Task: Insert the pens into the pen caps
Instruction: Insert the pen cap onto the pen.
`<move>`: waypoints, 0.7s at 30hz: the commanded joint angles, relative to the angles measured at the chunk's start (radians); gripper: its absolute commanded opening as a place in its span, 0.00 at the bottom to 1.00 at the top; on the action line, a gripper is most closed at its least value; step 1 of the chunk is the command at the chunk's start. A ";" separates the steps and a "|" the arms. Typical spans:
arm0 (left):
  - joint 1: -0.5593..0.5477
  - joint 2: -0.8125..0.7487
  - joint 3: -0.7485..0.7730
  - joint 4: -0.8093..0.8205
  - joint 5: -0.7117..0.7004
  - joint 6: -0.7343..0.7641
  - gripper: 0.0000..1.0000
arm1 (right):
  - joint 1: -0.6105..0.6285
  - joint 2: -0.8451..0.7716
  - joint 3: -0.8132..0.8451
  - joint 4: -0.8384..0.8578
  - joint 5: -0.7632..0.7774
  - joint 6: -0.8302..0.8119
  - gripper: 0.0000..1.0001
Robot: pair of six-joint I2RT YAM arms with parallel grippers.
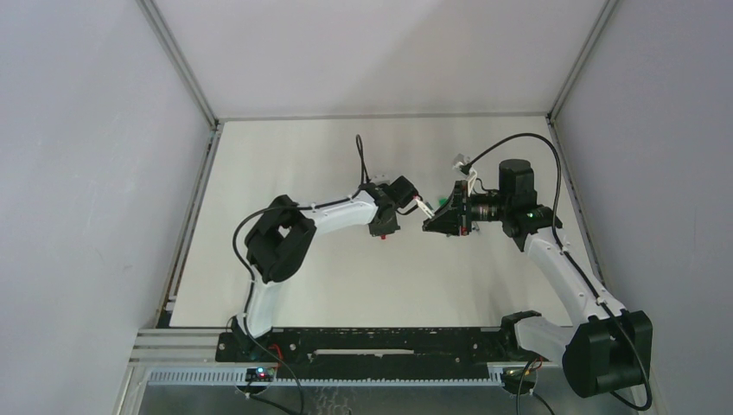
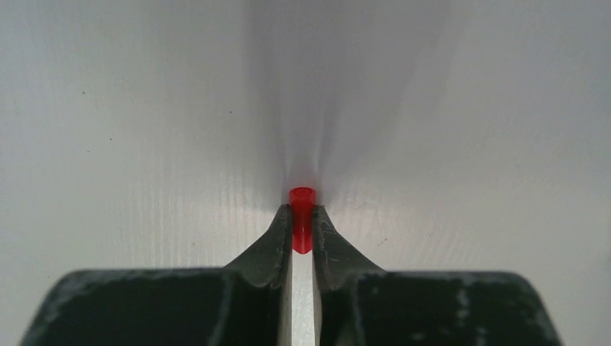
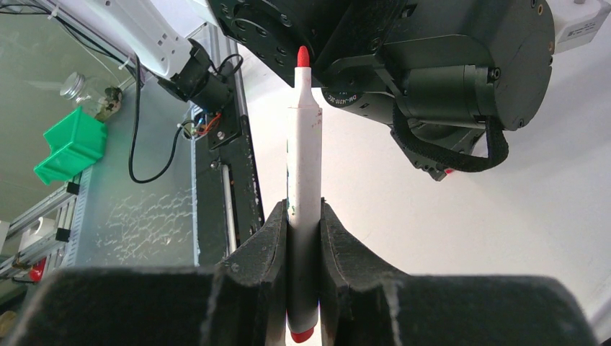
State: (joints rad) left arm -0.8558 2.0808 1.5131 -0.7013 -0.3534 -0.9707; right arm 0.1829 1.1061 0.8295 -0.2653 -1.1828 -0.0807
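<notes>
Where the two arms meet over the middle of the table [image 1: 346,294], the left gripper [image 2: 302,229] points down at the white surface. Its jaws are nearly together and pinch a small red cap [image 2: 302,205], which sticks out past the fingertips. Just to the right and slightly farther, the right gripper [image 3: 304,216] is clamped on the barrel of a white pen [image 3: 303,144], whose bare red tip [image 3: 302,56] points left at the left arm's wrist [image 3: 432,72].
</notes>
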 commanded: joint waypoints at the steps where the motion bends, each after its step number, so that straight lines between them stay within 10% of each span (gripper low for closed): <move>1: 0.009 0.044 -0.008 -0.066 0.020 0.061 0.06 | -0.007 -0.028 0.037 0.020 -0.011 0.009 0.00; 21: -0.076 -0.221 -0.465 -0.021 0.102 0.220 0.00 | -0.017 -0.029 0.037 0.021 -0.020 0.013 0.00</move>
State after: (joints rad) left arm -0.9089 1.8343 1.1580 -0.6678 -0.3603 -0.8040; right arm 0.1707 1.0916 0.8295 -0.2649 -1.1873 -0.0761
